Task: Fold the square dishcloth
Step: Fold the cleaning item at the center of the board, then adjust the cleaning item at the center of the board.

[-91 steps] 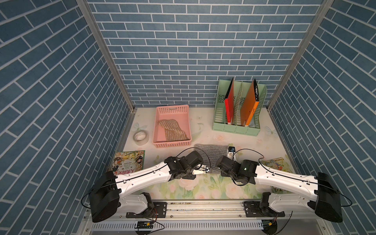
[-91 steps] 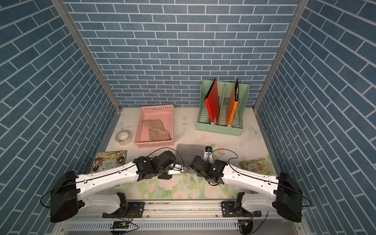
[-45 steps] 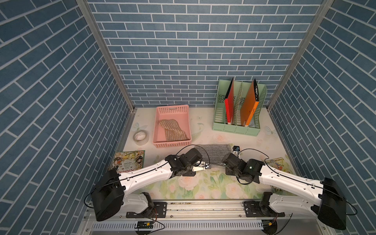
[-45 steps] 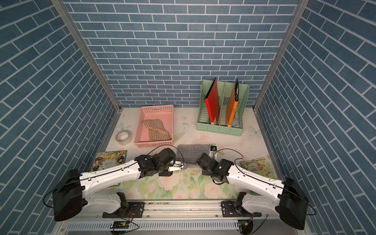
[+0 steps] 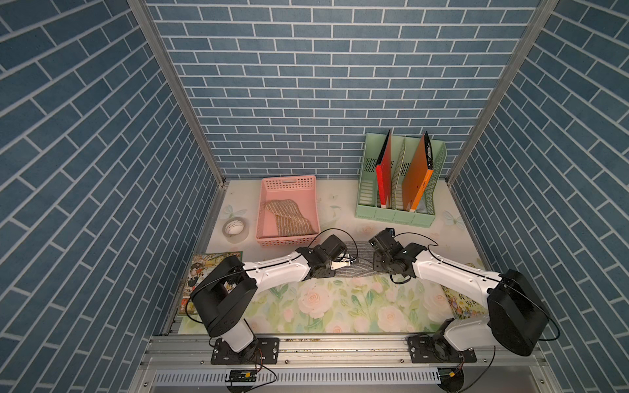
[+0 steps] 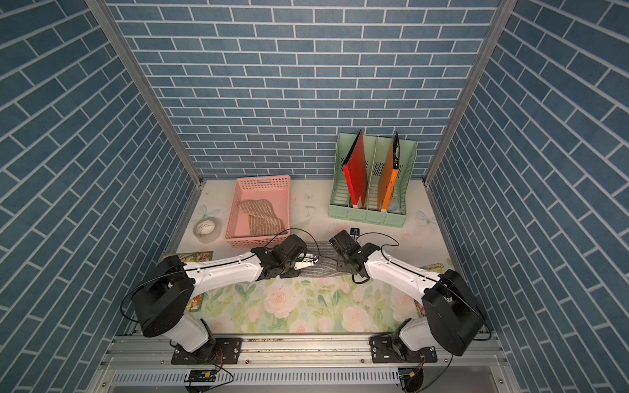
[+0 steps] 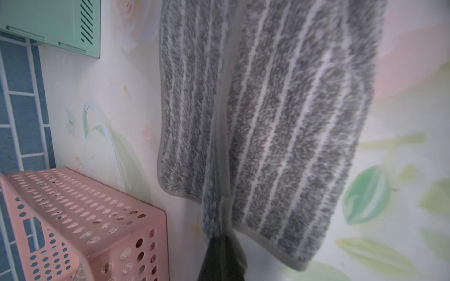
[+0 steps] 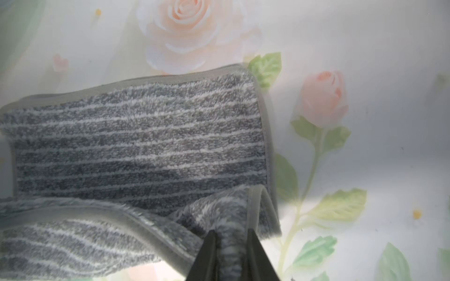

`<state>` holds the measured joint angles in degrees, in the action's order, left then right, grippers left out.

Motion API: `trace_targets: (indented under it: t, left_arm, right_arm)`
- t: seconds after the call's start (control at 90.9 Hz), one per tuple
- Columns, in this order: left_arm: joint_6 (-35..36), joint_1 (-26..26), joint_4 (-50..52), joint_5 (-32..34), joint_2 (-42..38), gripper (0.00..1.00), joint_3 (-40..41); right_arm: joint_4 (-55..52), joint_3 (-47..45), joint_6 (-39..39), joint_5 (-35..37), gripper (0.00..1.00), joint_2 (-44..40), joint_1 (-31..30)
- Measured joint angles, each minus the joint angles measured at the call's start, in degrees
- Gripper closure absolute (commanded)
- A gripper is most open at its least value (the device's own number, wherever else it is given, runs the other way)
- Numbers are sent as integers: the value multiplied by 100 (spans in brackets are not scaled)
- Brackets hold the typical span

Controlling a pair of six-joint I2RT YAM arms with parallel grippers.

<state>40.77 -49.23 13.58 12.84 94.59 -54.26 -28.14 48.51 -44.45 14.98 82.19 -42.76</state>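
Observation:
The grey striped dishcloth (image 5: 357,270) (image 6: 323,268) lies mid-table, folded over itself, between the two arms. My left gripper (image 5: 350,263) (image 6: 315,262) is shut on one corner of the upper layer. In the left wrist view that gripper (image 7: 222,237) pinches the cloth's (image 7: 292,121) hem, and the upper layer hangs slightly above the lower one. My right gripper (image 5: 374,267) (image 6: 338,268) is at the other end. In the right wrist view, this gripper (image 8: 230,233) has a bunched corner of the cloth (image 8: 146,146) filling the narrow gap between its fingers.
A pink basket (image 5: 289,180) holding a beige cloth stands behind the left arm, with a tape roll (image 5: 235,228) to its left. A green file holder (image 5: 394,216) with red and orange folders stands at back right. Picture books lie at the left (image 5: 204,268) and right (image 5: 459,299) edges.
Both grippers have moved away from the front edge toward the back, carrying the cloth's near edge over the far part. The right fingers have parted a little.

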Motion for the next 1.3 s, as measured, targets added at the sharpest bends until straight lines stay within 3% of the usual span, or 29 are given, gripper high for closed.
trace_targets:
  t: [0.099, 0.198, 0.308, 0.396, 0.473, 0.671, 0.781, 1.001, 1.155, 1.298]
  left_arm:
    - [-2, 151, -223, 197, 291, 100, -157]
    - [-11, 227, -385, 328, 444, 100, -286]
    - [-24, 234, -472, 389, 470, 100, -337]
    - [-33, 234, -525, 426, 481, 78, -345]
    - [-81, 236, -586, 507, 516, 60, -348]
    - [-229, 310, -822, 778, 560, 41, -348]
    - [-299, 369, -820, 820, 409, 40, -348]
    - [-592, 376, -481, 254, -166, 42, -413]
    - [-680, 295, -374, -201, -133, 45, -251]
    - [-673, 264, -433, -240, 315, 49, -81]
  right_arm:
    - [160, 59, 133, -87, 62, 155, 179]
    - [317, 74, 195, -109, 36, 170, 387]
    - [426, 66, 295, -79, 15, 125, 577]
    - [538, 2, 295, -50, 7, -26, 664]
    - [623, -85, 297, -17, 7, -177, 680]
    - [807, -297, 328, -107, 19, -522, 678]
    - [1172, -378, 382, -483, 32, -507, 678]
    - [2061, -337, 452, -1366, 50, 566, 702]
    - [2385, -308, 435, -1685, 51, 1084, 970]
    - [2638, -269, 428, -1836, 52, 1217, 1375]
